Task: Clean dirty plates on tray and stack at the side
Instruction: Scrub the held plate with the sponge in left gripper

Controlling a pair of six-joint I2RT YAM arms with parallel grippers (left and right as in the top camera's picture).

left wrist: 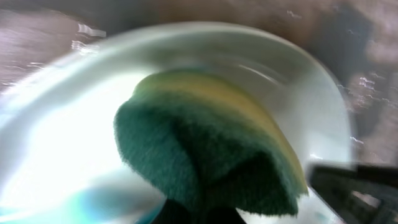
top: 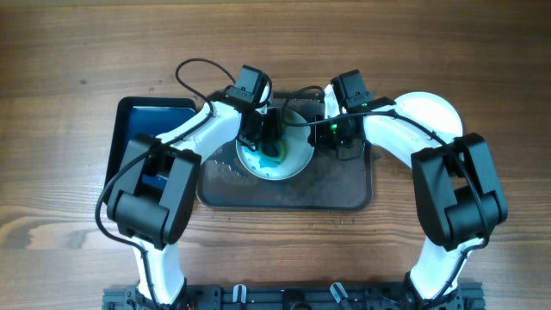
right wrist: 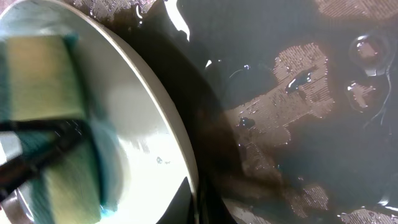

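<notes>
One white plate (top: 294, 160) with blue-teal smears lies on the dark grey-brown tray (top: 344, 191). My left gripper (top: 269, 139) is shut on a green and yellow sponge (left wrist: 205, 143) and presses it onto the plate's face (left wrist: 56, 130), where a teal smear remains at the lower left. My right gripper (top: 322, 131) is shut on the plate's right rim (right wrist: 163, 118), one finger on each side of it (right wrist: 198, 202). The sponge also shows in the right wrist view (right wrist: 37, 74). More white plate (top: 432, 108) lies off the tray at the right; how many are stacked there is hidden by my right arm.
A smaller dark blue tray (top: 138, 120) lies left of the big tray, partly under my left arm. The big tray's floor is wet, with puddles and drops (right wrist: 298, 93). Bare wooden table (top: 69, 69) surrounds everything.
</notes>
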